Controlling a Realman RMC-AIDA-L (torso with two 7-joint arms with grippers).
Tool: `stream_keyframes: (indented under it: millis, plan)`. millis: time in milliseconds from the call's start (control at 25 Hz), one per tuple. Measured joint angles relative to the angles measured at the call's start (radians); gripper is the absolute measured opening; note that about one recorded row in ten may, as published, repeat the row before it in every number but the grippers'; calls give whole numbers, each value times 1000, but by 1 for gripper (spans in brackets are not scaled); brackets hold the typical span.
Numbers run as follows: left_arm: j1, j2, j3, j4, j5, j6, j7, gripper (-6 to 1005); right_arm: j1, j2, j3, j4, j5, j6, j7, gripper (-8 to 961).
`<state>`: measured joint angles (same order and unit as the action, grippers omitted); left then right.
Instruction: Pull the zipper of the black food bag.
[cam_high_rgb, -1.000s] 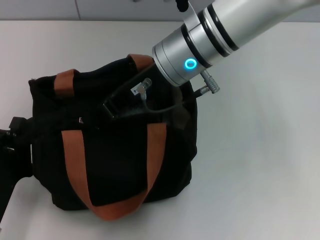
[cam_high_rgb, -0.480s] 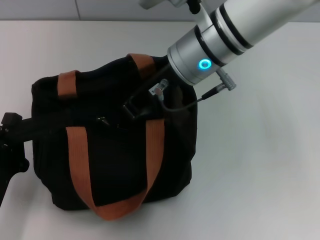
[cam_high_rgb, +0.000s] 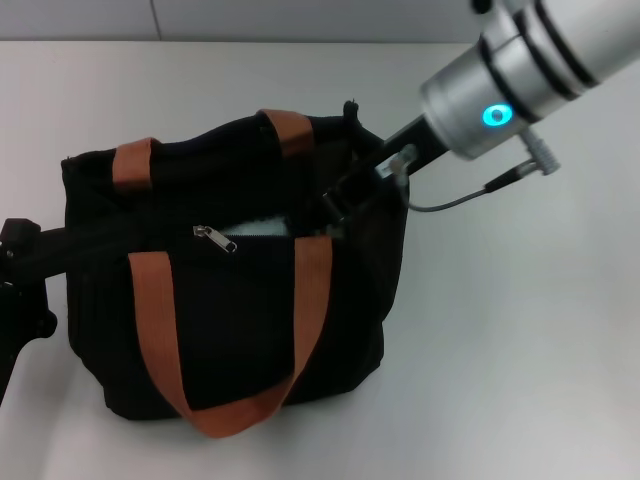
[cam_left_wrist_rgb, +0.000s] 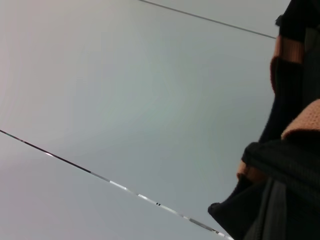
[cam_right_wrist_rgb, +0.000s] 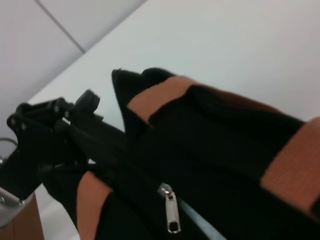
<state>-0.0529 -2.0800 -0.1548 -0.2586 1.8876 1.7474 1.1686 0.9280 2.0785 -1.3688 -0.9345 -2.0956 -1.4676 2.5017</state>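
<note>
The black food bag (cam_high_rgb: 240, 320) stands on the table at left of centre, its orange-brown front handle hanging down. The zipper (cam_high_rgb: 214, 238) lies on the top zip track, with pale lining showing just to its right. It also shows in the right wrist view (cam_right_wrist_rgb: 171, 212), hanging free. My right gripper (cam_high_rgb: 338, 200) is at the bag's top right corner, apart from the zipper. My left gripper (cam_high_rgb: 22, 255) is at the bag's left end, shut on the end of the zip track and holding it taut; it also shows in the right wrist view (cam_right_wrist_rgb: 55, 117).
The white table (cam_high_rgb: 520, 330) stretches to the right and front of the bag. A grey cable (cam_high_rgb: 450, 200) loops off the right wrist. The left wrist view shows the bag's side (cam_left_wrist_rgb: 295, 170) and grey panels.
My right gripper has drawn back to the right along the bag's top, from mid-track to the right corner. The zipper now lies uncovered, shifted right, with lining showing beside it.
</note>
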Motion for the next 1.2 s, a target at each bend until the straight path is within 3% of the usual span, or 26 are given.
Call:
stream_keyframes:
  millis: [120,240,640,720,840,1200]
  plan:
    - [-7,0,4,-1,4,-4,0,13,-40,1,87,-31,50,-44,-12,41]
    - [-10,0,6,-1,6,-7,0,13,-33,-2,96,-16,93,-52,-19,62]
    - [-5,0,6,1,8,-13,4,14,105,6,56,124,90,-19,-66,132]
    - [-7,0,6,0,8,-13,4,13,129,9,52,153,92,-1,-84,198]
    - [-9,0,6,0,8,-13,2,13,137,10,38,159,92,15,-89,297]
    - [-13,0,6,0,8,-14,1,14,155,13,-18,174,100,74,-94,293]
